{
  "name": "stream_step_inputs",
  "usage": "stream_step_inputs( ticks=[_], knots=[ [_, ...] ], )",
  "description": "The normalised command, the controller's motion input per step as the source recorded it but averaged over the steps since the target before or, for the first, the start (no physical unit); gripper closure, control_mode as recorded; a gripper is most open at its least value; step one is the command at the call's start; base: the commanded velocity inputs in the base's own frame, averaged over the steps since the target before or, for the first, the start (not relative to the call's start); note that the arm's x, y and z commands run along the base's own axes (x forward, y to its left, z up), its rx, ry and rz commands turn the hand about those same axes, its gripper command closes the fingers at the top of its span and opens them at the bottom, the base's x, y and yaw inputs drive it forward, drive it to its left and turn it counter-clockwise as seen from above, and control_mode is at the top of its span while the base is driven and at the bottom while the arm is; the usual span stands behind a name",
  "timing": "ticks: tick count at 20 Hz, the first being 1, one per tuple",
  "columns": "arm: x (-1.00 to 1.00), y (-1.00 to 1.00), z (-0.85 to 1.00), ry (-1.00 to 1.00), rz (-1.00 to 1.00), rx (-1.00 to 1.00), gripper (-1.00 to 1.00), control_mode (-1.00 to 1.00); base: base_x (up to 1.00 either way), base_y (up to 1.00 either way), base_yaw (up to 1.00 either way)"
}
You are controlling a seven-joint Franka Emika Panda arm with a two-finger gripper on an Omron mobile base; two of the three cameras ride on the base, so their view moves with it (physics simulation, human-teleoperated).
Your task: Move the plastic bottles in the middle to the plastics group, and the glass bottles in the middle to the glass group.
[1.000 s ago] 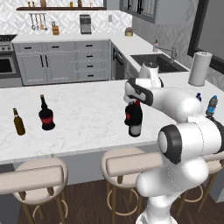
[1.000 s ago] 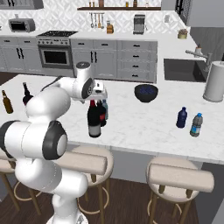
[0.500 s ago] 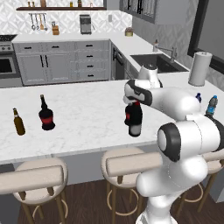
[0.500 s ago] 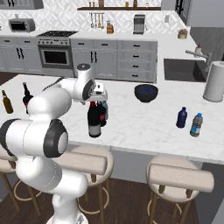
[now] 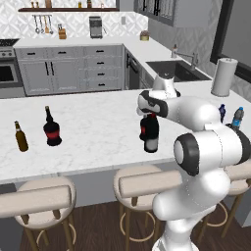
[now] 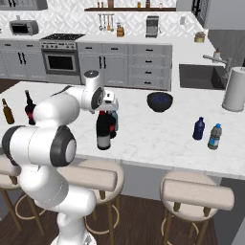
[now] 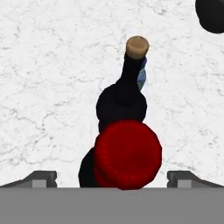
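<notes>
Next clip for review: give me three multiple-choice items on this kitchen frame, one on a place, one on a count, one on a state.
1. Where is the paper towel roll?
A. beside the sink
B. on the stove
C. on a stool

2. How many small blue bottles stand together at the counter's right end in the right base view?
A. none
B. two
C. five

3. How is the pincer?
A. shut on the wine bottle
B. shut and empty
C. open above the wine bottle

Answers: 1 A, it stands by the sink. 2 B, a dark blue bottle and a clear bluish bottle. 3 C, the tips stand wide on either side of the wine bottle's red top, not touching.
</notes>
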Motion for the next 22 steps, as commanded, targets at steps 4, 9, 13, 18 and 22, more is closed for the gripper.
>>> stream_step_inputs(
  ticks=[4, 9, 13, 18, 22],
  knots=[
    [0.09, 0.0, -0.01, -0.01, -0.05, 0.0, -1.0, -1.0, 0.0, 0.0, 0.0],
    [0.01, 0.0, 0.0, -0.04, -0.05, 0.0, -1.0, -1.0, 0.0, 0.0, 0.0],
    [0.0, 0.0, 0.0, 0.0, -0.1, 0.0, -1.0, -1.0, 0.0, 0.0, 0.0],
    [0.05, 0.0, -0.01, 0.0, -0.09, 0.0, -1.0, -1.0, 0.0, 0.0, 0.0],
    [0.08, 0.0, -0.02, 0.0, -0.07, 0.0, 1.0, -1.0, 0.0, 0.0, 0.0]
  ],
)
